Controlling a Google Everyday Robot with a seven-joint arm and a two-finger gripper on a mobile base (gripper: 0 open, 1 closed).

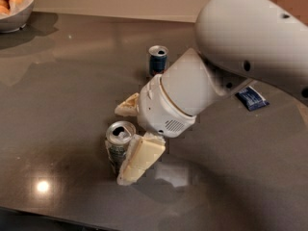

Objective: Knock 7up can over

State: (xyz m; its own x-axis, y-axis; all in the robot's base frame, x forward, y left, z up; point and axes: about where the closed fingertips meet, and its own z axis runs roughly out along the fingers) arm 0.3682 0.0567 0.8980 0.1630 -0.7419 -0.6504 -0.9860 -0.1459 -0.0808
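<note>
The 7up can (119, 146) stands upright on the dark grey table (62, 95), near its front edge, with the silver pull-tab top facing up. My gripper (121, 145) reaches down from the right and is open. One cream finger (127, 105) is just behind the can. The other finger (140, 159) lies against the can's front right side and hides part of it. The can sits in the gap between them. The big white arm (240, 47) fills the upper right.
A blue-and-silver can (158, 59) stands upright behind the gripper. A small blue packet (251, 98) lies at the right, partly under the arm. A bowl (14, 18) of round yellowish food is at the far left corner. The table's front edge runs along the bottom left.
</note>
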